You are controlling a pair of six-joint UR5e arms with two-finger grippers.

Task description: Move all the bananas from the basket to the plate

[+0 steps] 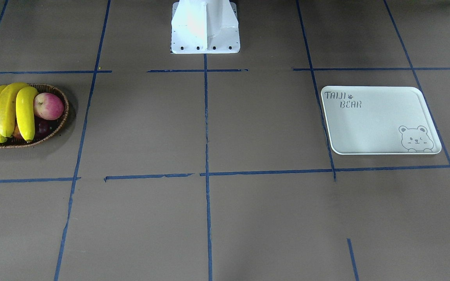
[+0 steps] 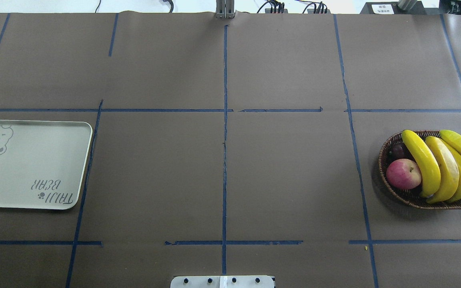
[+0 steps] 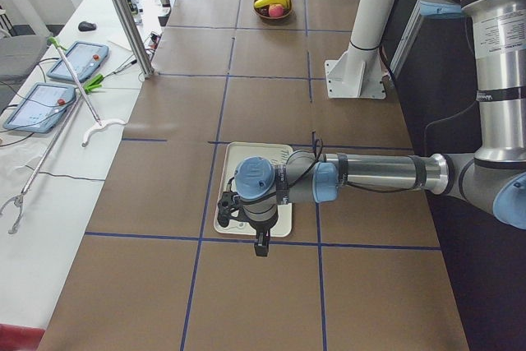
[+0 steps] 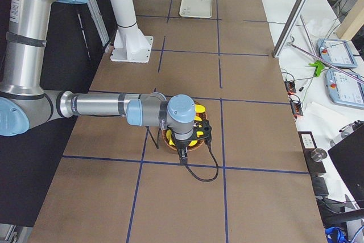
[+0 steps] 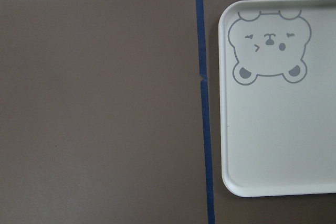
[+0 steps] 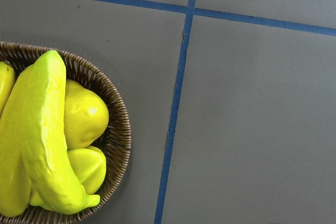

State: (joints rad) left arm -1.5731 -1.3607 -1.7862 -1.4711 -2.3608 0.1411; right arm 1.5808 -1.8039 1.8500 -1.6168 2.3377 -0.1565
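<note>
Four bananas lie side by side across the basket, which sits at the far right of the counter. A red apple and dark grapes rest on their left, and a lumpy yellow fruit lies under their right edge. The plate lies bare at the far left, well apart from the basket. The right gripper hangs above the basket and the left gripper above the plate's edge. Both show only from the side, so I cannot tell how far either is open, but neither has hold of anything.
</note>
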